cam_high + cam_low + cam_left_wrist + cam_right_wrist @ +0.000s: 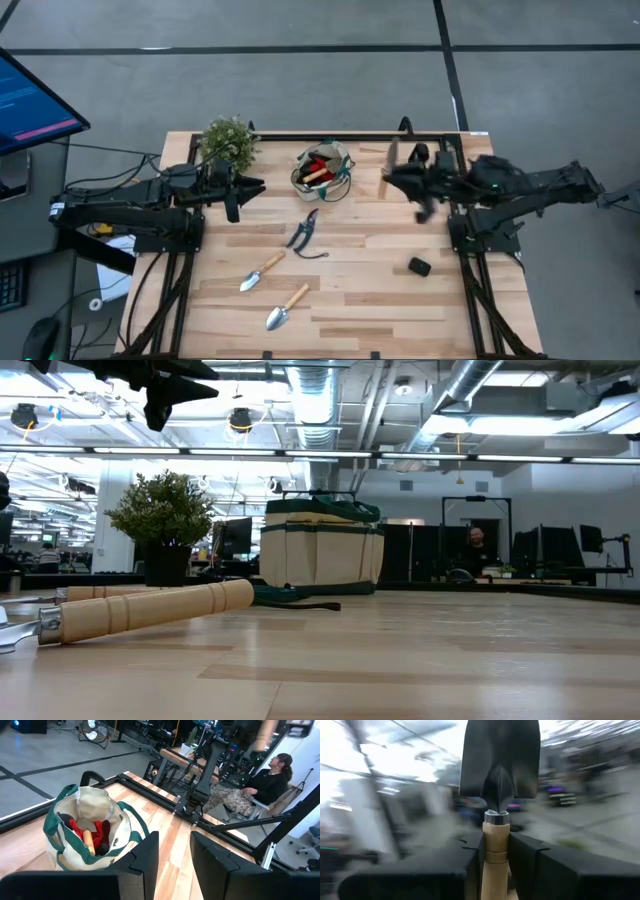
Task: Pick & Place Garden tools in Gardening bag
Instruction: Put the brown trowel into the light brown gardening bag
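Note:
The beige gardening bag (322, 172) with green trim stands at the far middle of the table, holding red gloves (95, 831) and a wooden handle (89, 842). My right gripper (397, 180) is right of the bag, above the table, shut on a trowel (499, 765). My left gripper (243, 190) hangs open and empty between the plant and the bag. It also shows in the left wrist view (174, 855). Pruning shears (305, 232) and two trowels (262, 272) (285, 308) lie flat on the table. My right gripper pinches the trowel's wooden handle (495, 845) between its two fingers, just below the metal collar. The fingers come level from the table's right and lie across the handle. The trowel is lifted clear, its dark blade (499, 755) toward the table's far edge.
A bushy green plant (230, 142) stands at the far left beside the bag. A small black lump (419, 266) lies on the right part of the table. A person (260, 780) sits beyond the table. The table frame's rails run along the table's edges.

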